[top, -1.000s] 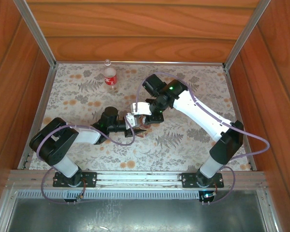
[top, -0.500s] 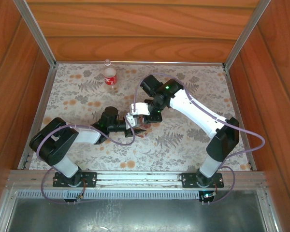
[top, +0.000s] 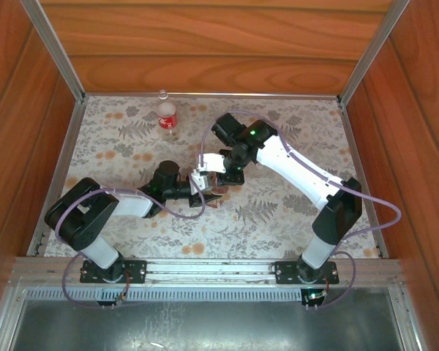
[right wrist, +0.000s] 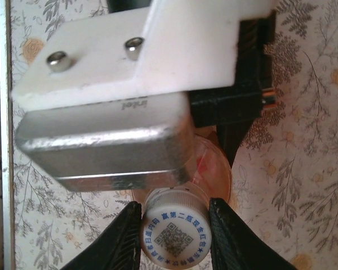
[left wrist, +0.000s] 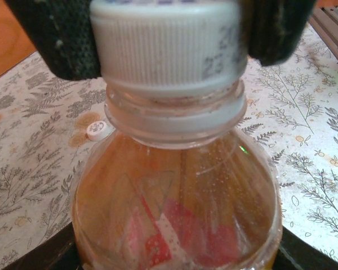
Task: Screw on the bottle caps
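right arm (top: 300, 167) white | cables (top: 395, 210) purple | bracket (right wrist: 141, 50) white, two screws (right wrist: 134, 41) | right tool (right wrist: 174, 225) black

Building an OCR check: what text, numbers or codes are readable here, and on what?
"20" above "23-", cut off: side of the cap on the amber bottle.
"intel": silver camera housing.
Top of the cap: Chinese characters ringing a QR code, too small to read reliably.
Mark on the loose cap: blurred.
White script on the red-label bottle: too small to read.
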